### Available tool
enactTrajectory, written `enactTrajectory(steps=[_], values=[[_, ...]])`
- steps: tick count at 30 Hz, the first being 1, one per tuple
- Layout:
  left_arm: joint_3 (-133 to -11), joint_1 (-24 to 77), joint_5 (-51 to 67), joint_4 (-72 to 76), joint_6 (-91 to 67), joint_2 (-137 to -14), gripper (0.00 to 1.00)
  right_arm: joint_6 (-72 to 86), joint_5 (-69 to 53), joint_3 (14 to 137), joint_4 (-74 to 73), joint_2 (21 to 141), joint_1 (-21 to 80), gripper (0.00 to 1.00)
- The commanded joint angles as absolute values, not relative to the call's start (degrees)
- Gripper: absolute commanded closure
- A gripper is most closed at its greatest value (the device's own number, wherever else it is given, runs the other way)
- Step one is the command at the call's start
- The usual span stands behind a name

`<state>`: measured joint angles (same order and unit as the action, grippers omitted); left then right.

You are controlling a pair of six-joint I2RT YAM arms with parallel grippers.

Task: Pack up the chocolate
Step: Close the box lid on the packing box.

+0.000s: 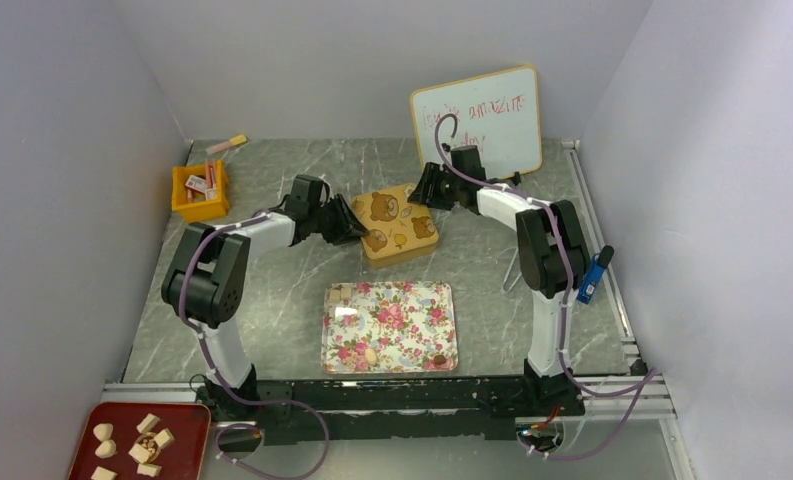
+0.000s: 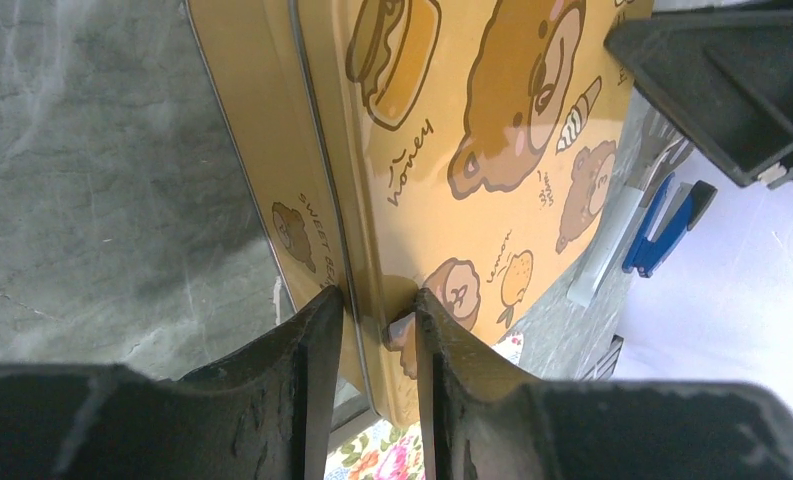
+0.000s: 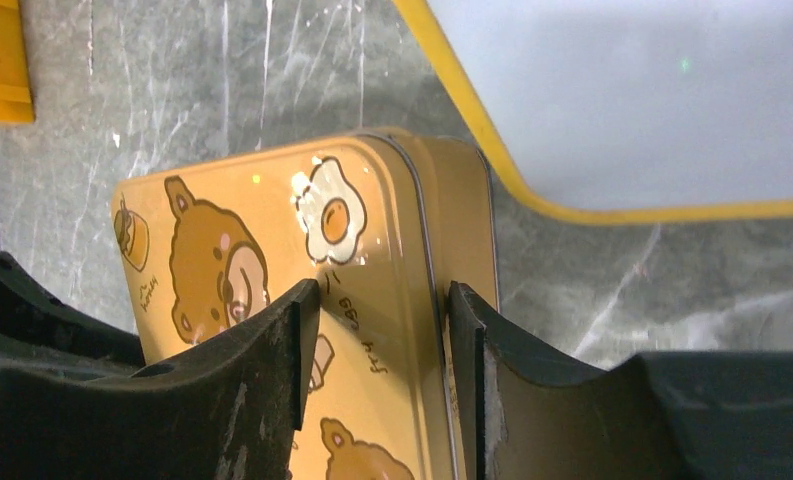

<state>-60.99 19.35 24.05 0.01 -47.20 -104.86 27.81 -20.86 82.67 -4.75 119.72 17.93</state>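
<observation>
- The chocolate (image 1: 137, 440) sits mostly as a small heap of pale pieces on the red tray (image 1: 187, 415), at the near left corner.
- A few more little pieces lie on the floral tray (image 1: 442, 300), at its far left corner and along its near edge. None of them is being held.
- The yellow bear tin (image 1: 397, 228) lies flat on the table (image 1: 272, 300), just past the floral tray. Its lid is on.
- The left gripper (image 2: 377, 300) is at the tin's left edge. Its fingers are pinched on the rim, one on the side wall and one on the lid.
- The right gripper (image 3: 384, 295) is at the tin's far right corner. Its fingers stand apart with the edge between them. They are squeezing it.
- I think the chocolate pieces are very light and quite hard. They are also smooth, so they could slip or pop out of a tight pinch.
- They could chip or get squashed too, so a soft squeeze is best.
- A good place to hold a piece is on two flat sides across from each other, low down near the tray. Round ones may roll.
- The tin looks stiff, thin and shiny, so it may slide on the table. Holding it by the rim at both ends seems wise while the lid comes off.
</observation>
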Motion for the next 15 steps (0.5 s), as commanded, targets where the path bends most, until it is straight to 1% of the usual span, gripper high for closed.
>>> enactTrajectory(steps=[1,15], values=[[-60.81,18.56,17.69,-6.80,-43.43,-107.63,0.64,27.03,-19.81,74.05,-20.35,121.03,21.16,1.00],[-62.12,17.11,16.65,-8.17,-41.80,-108.41,0.64,30.47,-20.22,66.16,-17.78,115.77,26.19,1.00]])
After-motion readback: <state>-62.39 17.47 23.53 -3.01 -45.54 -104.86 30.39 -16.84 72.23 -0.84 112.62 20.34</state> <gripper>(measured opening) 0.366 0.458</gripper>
